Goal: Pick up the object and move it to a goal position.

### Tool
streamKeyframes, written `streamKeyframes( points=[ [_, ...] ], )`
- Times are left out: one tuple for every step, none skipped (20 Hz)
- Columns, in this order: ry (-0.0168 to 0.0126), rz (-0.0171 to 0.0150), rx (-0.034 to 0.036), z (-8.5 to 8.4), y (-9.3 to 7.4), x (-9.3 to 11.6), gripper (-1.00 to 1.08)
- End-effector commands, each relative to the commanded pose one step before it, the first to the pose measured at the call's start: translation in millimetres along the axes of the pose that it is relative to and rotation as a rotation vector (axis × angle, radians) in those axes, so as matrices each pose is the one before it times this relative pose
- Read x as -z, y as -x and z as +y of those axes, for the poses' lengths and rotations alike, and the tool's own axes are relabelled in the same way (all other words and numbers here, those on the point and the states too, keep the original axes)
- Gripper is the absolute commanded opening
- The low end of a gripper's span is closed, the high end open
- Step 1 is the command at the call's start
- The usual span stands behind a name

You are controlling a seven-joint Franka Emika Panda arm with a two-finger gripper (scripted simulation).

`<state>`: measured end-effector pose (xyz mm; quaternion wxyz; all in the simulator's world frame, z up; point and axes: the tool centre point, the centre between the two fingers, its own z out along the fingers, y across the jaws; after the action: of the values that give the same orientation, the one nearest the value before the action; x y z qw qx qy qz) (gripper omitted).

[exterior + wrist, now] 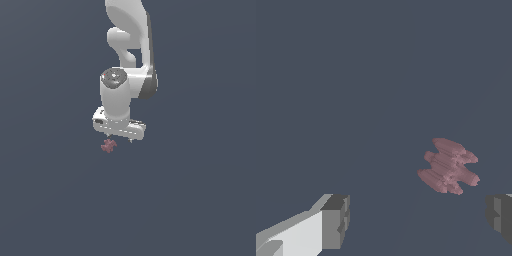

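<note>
The whole white arm [127,65] is seen only in the exterior view, where it reaches down from the upper edge and is cut off there. The gripper [120,137] is pointed downward over a plain dark grey-blue surface [200,200]. Its fingertips are shown in that view only as tiny points under the hand body, so the gap between them is hard to judge from there.

The gap is made plain by the wrist view: two grey fingertips [336,222] are seen set wide apart, one at each side of the frame, the second cropped by the picture edge. The gripper [418,220] is therefore spread wide, and nothing is held between the pads.

The object [448,166] is shown in the wrist view as a dull reddish-pink, knobbly lump with ribbed lobes, lying on the surface, nearer one fingertip than the other and not touched by either. In the exterior view the object [108,146] is seen as a small pink speck just below the gripper, towards the exterior view's left of its centre. Its finer shape cannot be made out there.

No container is shown in either view.
</note>
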<state>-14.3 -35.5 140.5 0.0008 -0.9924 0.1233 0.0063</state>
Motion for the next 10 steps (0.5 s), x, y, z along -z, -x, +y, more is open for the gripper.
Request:
streamKeyframes(
  points=[
    [-0.00221, 0.00112, -0.08295, 11.76, 0.39, -9.62, 1.0],
    [-0.00078, 0.00074, -0.03729, 5.29, -0.16, -4.2, 1.0],
    [-0.00061, 0.0008, -0.03617, 5.17, -0.29, -4.02, 1.0],
    [-0.00044, 0.00083, -0.03415, 4.92, -0.39, -3.76, 1.0],
    [-0.0003, 0.00086, -0.03212, 4.66, -0.48, -3.5, 1.0],
    [-0.00018, 0.00088, -0.03008, 4.38, -0.54, -3.24, 1.0],
    [-0.00008, 0.00088, -0.02803, 4.1, -0.59, -2.99, 1.0],
    [-0.00001, 0.00088, -0.02597, 3.81, -0.62, -2.75, 1.0],
    [0.00005, 0.00086, -0.02392, 3.52, -0.64, -2.51, 1.0],
    [0.00009, 0.00083, -0.02185, 3.23, -0.64, -2.28, 1.0]
  ],
)
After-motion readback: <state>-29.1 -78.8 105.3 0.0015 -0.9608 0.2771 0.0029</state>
